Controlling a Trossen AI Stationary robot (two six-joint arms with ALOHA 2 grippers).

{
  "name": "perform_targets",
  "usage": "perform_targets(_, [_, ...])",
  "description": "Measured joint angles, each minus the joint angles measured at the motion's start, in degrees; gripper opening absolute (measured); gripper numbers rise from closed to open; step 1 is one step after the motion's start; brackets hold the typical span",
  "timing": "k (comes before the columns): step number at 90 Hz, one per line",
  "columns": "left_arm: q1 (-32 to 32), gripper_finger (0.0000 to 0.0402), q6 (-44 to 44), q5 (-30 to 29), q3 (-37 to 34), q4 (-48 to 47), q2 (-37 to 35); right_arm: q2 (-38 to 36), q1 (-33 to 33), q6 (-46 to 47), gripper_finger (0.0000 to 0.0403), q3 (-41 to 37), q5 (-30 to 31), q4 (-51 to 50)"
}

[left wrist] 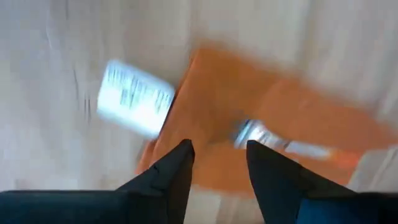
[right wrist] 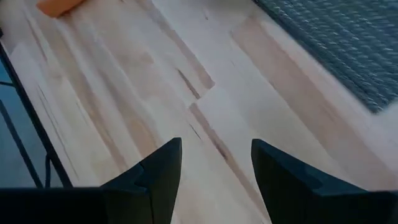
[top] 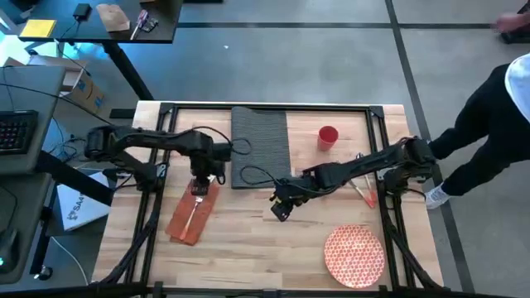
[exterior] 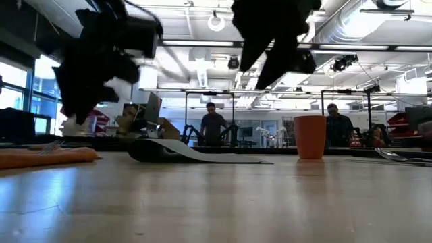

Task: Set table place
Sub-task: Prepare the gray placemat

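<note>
Left gripper (top: 199, 184), fingers spread and empty, hangs over the napkin (top: 193, 214) at the table's (top: 248, 248) left side, a fork (top: 195, 207) lying on it. Advice: descend squarely and pinch the fork's handle alone, clear of cloth. Right gripper (top: 280, 211), spread, empty, hovers over bare wood mid-table. Mat (top: 260, 146) lies at the far edge, one end curled up; cup (top: 328, 136) beside it; plate (top: 354, 256) near the right front corner. Nothing obstructs.

The left pincer (left wrist: 217, 165), its two dark fingers apart, hangs over an orange napkin (left wrist: 273, 124) with a silver fork (left wrist: 261, 137) lying on it.
</note>
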Motion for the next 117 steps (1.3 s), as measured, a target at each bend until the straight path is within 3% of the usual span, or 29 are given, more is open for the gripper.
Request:
perform_targets(15, [-5.84,0.0132,4.84,-1.10,-0.52,21.58,-1.52,-6.15,0.11,1.30,0.0177,0.06,5.75,-4.82])
perform_targets(29, [-9.84,0.0140,11.06,-12.31,-0.46,38.41,3.46,-9.94,0.44,3.68,0.0177,0.07,8.71,-6.26])
perform_targets(52, [-10.36,0.0197,16.23,-15.30,2.34,39.89,16.01,-11.42,0.85,4.61,0.0177,0.07,8.03,-7.45])
perform_targets(70, [-12.31,0.0206,18.96,-33.39,4.44,36.16,22.01,-11.47,1.68,5.74,0.0177,0.07,6.94,-8.81])
perform_targets(85, [-13.26,0.0158,18.41,-38.24,6.56,32.00,22.45,-11.47,2.11,5.76,0.0177,0.07,7.09,-9.14])
perform_targets(103, [-13.58,0.0019,9.68,-39.11,7.45,26.61,19.17,-11.47,2.14,5.74,0.0177,0.04,9.39,-9.23])
perform_targets(117, [-14.23,0.0003,-5.69,-41.59,7.45,26.36,12.00,-10.75,2.04,5.63,0.0177,0.04,11.88,-9.20])
